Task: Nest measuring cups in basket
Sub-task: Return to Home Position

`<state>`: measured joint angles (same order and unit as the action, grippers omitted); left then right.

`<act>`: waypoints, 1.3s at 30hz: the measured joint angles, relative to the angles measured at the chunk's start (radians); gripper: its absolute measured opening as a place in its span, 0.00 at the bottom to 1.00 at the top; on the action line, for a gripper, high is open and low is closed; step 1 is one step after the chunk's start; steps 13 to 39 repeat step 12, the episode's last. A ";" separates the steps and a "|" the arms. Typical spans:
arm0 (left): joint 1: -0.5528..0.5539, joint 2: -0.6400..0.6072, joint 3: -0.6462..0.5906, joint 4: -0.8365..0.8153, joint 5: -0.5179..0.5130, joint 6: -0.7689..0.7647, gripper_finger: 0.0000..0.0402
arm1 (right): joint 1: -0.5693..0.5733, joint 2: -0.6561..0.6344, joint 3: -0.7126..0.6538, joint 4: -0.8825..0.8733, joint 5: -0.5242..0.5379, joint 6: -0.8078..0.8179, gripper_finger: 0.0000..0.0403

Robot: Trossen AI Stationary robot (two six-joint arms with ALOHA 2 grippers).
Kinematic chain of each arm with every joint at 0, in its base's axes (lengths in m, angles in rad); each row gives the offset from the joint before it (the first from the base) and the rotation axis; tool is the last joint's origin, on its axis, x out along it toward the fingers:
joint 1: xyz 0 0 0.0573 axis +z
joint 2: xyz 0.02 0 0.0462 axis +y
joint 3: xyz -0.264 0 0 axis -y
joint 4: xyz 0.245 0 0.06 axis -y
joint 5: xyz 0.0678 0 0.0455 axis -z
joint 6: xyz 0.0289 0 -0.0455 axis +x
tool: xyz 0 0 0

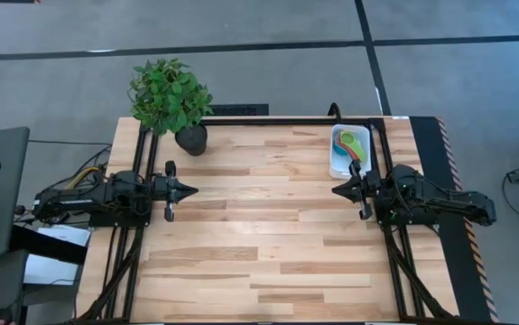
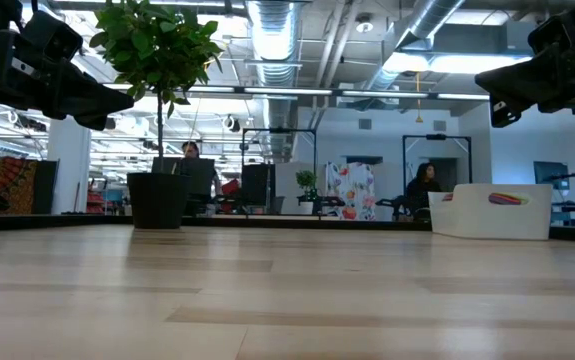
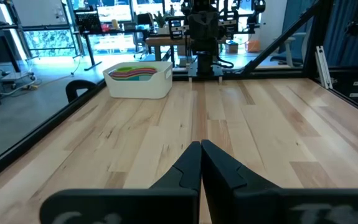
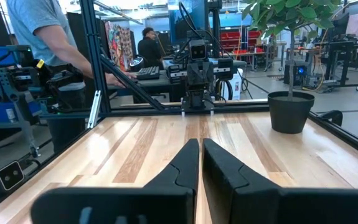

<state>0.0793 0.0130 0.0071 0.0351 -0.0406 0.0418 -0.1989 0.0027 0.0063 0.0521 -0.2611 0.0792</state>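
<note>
wood surface (image 1: 268, 226). white basket (image 1: 334, 164) sits near its right edge, just beside the right tool (image 1: 338, 190). left tool (image 1: 189, 190) faces it from the opposite side. both tools pressed together, holding nothing. measuring cups (image 1: 351, 143) nested inside basket.

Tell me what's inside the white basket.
The nested measuring cups sit inside the basket, with a green one uppermost. The lower cups are mostly covered, so their number is unclear.

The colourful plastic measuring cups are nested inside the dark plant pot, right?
No. The high view shows the colourful plastic measuring cups nested inside the white rectangular plastic basket near the right gripper, not the dark plant pot.
</note>
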 joint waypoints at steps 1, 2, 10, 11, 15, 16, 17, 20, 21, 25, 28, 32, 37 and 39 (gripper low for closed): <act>0.000 0.000 0.000 0.000 0.000 0.000 0.00 | 0.000 0.000 0.000 0.000 0.000 0.000 0.11; 0.000 0.000 0.000 0.000 0.000 -0.001 0.00 | 0.000 0.000 0.000 0.000 0.000 0.000 0.11; 0.000 0.000 0.000 0.000 0.000 -0.001 0.00 | 0.000 0.000 0.000 0.000 0.000 0.000 0.11; 0.000 0.000 0.000 0.000 0.000 0.000 0.00 | 0.000 0.000 0.000 0.000 0.000 0.000 0.11; 0.000 0.000 0.000 0.000 0.000 0.000 0.00 | 0.000 0.000 0.000 0.000 0.000 0.000 0.11; 0.000 0.000 0.000 0.000 0.000 0.000 0.00 | 0.000 0.000 0.000 0.000 0.000 0.000 0.11; 0.000 0.000 0.000 0.000 0.000 0.000 0.00 | 0.000 0.000 0.000 0.000 0.000 0.000 0.11; 0.000 0.000 0.000 0.000 0.000 0.000 0.00 | 0.000 0.000 0.000 0.000 0.000 0.000 0.11; 0.000 0.000 0.000 0.000 0.000 0.000 0.00 | 0.000 0.000 0.000 0.000 0.000 0.000 0.11; 0.000 0.000 0.000 0.000 0.000 0.000 0.00 | 0.000 0.000 0.000 0.000 0.000 0.000 0.11; 0.000 0.000 0.000 0.000 0.000 0.000 0.00 | 0.000 0.000 0.000 0.000 0.000 0.000 0.11; 0.000 0.000 0.000 0.000 0.000 0.000 0.00 | 0.000 0.000 0.000 0.000 0.000 0.000 0.11; 0.000 0.000 0.000 0.000 0.000 0.000 0.00 | 0.000 0.000 0.000 0.000 0.000 0.000 0.11; 0.000 0.000 0.000 0.000 0.000 0.000 0.00 | 0.000 0.000 0.000 0.000 0.000 0.000 0.11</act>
